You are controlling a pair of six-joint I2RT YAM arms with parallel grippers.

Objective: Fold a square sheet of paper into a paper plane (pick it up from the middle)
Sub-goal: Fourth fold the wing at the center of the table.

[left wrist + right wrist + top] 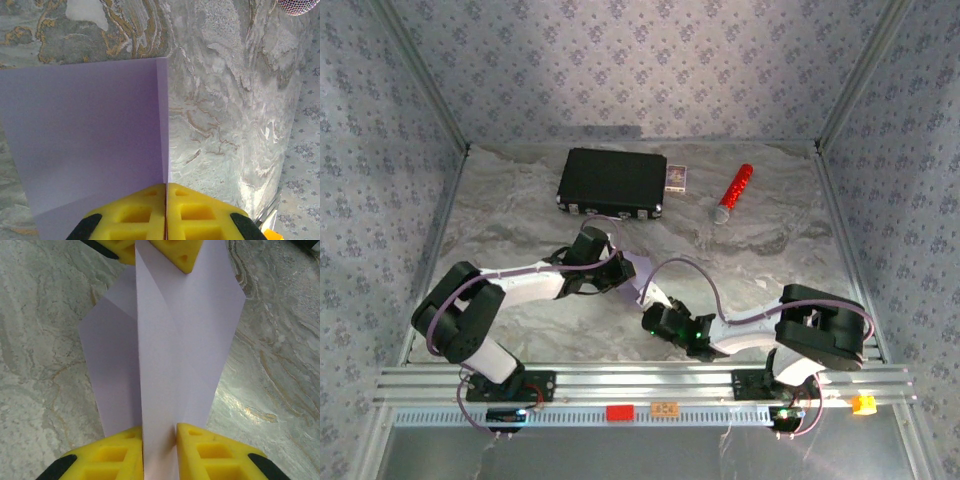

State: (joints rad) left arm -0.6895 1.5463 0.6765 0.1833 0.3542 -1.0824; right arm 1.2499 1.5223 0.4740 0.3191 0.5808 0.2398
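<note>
The pale lilac sheet of paper (170, 340) is folded into a long creased shape, a rough paper plane with a raised centre strip and flaps spreading to both sides. My right gripper (160, 440) is closing on the near end of that strip. At the far end my left gripper (166, 192) is shut on a folded edge of the paper (90, 135), its yellow fingers (180, 252) showing at the top of the right wrist view. From above, the paper (638, 272) hangs between the left gripper (618, 270) and the right gripper (658, 318) at mid table.
A black case (612, 182) lies at the back with a small white-and-dark card box (677, 177) beside it. A red-and-silver cylinder (732, 193) lies to their right. Patterned walls close in three sides, and a metal rail (640, 385) runs along the front.
</note>
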